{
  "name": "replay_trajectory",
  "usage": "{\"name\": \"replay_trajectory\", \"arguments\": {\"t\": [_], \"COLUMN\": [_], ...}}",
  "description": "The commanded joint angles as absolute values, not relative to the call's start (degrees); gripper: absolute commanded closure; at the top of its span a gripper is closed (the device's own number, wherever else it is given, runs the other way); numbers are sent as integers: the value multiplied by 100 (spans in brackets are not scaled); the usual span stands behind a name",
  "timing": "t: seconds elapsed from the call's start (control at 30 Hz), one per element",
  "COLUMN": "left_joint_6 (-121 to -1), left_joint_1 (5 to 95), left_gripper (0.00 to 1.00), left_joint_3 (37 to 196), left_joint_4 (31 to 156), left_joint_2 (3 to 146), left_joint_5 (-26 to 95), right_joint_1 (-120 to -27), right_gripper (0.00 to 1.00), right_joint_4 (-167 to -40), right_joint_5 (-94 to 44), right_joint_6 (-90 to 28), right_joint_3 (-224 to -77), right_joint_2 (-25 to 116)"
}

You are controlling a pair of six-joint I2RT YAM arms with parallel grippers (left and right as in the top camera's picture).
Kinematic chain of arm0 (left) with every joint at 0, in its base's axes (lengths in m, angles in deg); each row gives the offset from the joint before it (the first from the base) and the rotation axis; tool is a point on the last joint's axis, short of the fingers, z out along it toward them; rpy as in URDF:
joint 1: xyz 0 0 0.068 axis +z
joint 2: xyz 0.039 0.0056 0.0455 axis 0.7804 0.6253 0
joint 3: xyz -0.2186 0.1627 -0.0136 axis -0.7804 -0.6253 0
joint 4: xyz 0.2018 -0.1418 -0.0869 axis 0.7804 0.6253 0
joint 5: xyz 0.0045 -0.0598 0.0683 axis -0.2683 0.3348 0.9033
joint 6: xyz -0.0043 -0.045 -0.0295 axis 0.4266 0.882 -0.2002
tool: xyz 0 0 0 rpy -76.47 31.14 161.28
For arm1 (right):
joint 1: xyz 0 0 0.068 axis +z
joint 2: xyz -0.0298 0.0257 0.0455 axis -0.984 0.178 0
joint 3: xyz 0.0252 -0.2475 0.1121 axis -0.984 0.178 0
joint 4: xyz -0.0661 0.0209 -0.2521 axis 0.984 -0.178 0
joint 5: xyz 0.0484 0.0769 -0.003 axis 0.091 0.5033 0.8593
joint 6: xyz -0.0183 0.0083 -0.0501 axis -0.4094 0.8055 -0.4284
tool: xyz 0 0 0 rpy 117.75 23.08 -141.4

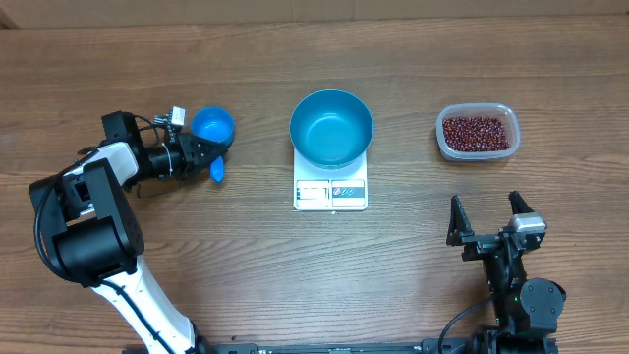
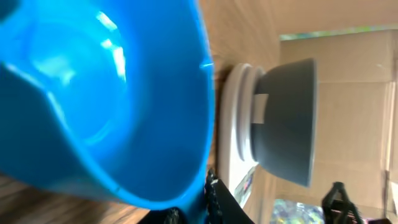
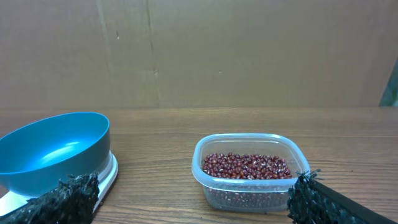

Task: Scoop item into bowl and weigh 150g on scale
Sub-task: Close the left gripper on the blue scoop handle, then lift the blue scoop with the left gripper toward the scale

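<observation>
The deep blue bowl sits empty on the white scale at the table's middle; both also show in the right wrist view, bowl and scale. Dark red-brown beans fill a clear tub at the right, beans. My left gripper is shut on the handle of a small blue scoop, left of the scale. The scoop fills the left wrist view, with the bowl beyond it. My right gripper stands open near the front edge, empty, facing the tub.
A cardboard wall closes off the far side of the table. Bare wood lies between the scale and the right gripper. The left arm's body occupies the front left.
</observation>
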State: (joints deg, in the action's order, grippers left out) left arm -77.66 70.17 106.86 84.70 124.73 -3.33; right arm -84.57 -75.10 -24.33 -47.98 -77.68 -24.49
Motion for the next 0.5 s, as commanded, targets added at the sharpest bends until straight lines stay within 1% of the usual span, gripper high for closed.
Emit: {"name": "replay_trajectory", "arguments": {"t": [0.0, 0.13, 0.23, 0.47], "left_joint_6": [-7838, -7838, -8000, -8376], "left_joint_1": [7045, 7045, 7045, 6842], "left_gripper": [89, 96, 96, 96], "left_joint_3": [10708, 10710, 10710, 10708], "left_joint_4": [8311, 8164, 8107, 8914], "left_joint_2": [12508, 12508, 12508, 12511], "left_joint_5": [-1164, -1583, -1723, -873], "right_joint_1": [-8430, -8430, -8430, -8430], "right_gripper": [0, 0, 0, 0], "right_joint_4": [-7479, -7479, -7481, -7481], "right_joint_5": [-2451, -2451, -2453, -2453], "right_joint_6": [-4826, -4826, -4826, -4826], "right_joint_3": [-7709, -7709, -7709, -7709], "right_joint_2": [-2495, -2495, -2495, -2495]}}
